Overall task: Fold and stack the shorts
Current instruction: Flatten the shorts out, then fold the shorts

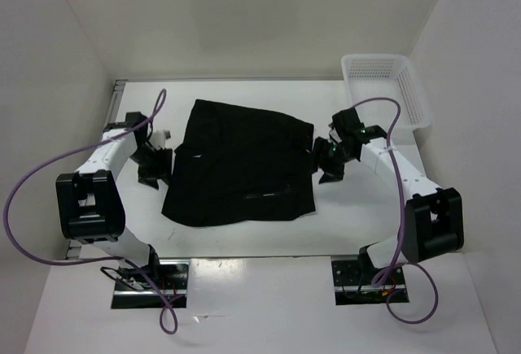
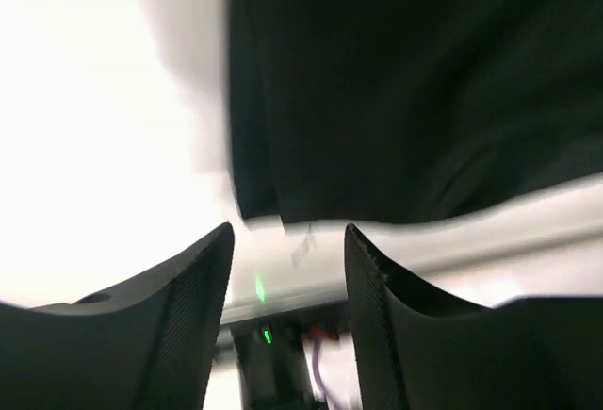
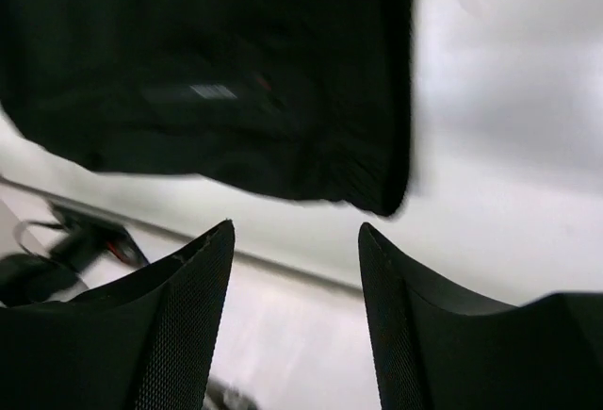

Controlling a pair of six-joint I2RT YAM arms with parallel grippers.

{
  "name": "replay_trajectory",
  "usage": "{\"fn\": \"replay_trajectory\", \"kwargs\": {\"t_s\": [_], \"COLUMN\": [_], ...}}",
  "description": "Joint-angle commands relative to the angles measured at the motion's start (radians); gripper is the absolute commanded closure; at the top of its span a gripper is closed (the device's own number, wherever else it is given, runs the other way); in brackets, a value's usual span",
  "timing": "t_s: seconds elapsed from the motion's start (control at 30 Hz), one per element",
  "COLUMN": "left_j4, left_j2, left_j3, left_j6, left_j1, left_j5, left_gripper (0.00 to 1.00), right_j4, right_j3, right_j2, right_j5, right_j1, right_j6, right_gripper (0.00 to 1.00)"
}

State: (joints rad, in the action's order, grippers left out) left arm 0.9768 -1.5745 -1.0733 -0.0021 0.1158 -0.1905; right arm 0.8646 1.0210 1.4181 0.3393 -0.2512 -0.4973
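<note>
The black shorts (image 1: 240, 163) lie spread flat on the white table in the top view, with a small white mark near their lower edge. My left gripper (image 1: 155, 167) is open and empty just off the shorts' left edge. In the left wrist view the shorts (image 2: 405, 80) fill the upper right, beyond the open gripper (image 2: 287, 240). My right gripper (image 1: 330, 163) is open and empty at the shorts' right edge. In the right wrist view the shorts (image 3: 207, 61) lie above the open gripper (image 3: 297, 236), with a pale mark on them.
A white mesh basket (image 1: 387, 89) stands at the back right corner of the table (image 1: 244, 240). White walls close in the back and both sides. Purple cables loop from both arms.
</note>
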Motion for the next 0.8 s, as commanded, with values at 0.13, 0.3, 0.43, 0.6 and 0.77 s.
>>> {"fn": "replay_trajectory", "kwargs": {"t_s": [0.13,0.3,0.43,0.6,0.77], "left_j4": [-0.311,-0.418,-0.44,-0.463,-0.484], "left_j2": [-0.14,-0.292,-0.404,-0.473,-0.492], "left_j3": [-0.278,-0.345,-0.424,-0.442,-0.422], "left_j6": [0.002,0.002,0.002,0.002,0.002], "left_j1": [0.012,-0.025,-0.034,-0.053,-0.053], "left_j5": [-0.015,0.005,0.005,0.016,0.005], "left_gripper": [0.39,0.39,0.39,0.39,0.59], "right_j4": [-0.266,-0.311,-0.262,-0.213,-0.176], "right_j3": [0.316,0.523,0.701,0.855,0.923], "right_j2": [0.204,0.407,0.588,0.758,0.852], "right_j5": [-0.078,-0.204,-0.281,-0.342,-0.362], "right_j1": [0.007,0.016,0.042,0.073,0.073], "right_j6": [-0.052,-0.052,-0.026,-0.047,-0.047], "right_gripper": [0.38,0.35,0.33,0.31,0.29]}}
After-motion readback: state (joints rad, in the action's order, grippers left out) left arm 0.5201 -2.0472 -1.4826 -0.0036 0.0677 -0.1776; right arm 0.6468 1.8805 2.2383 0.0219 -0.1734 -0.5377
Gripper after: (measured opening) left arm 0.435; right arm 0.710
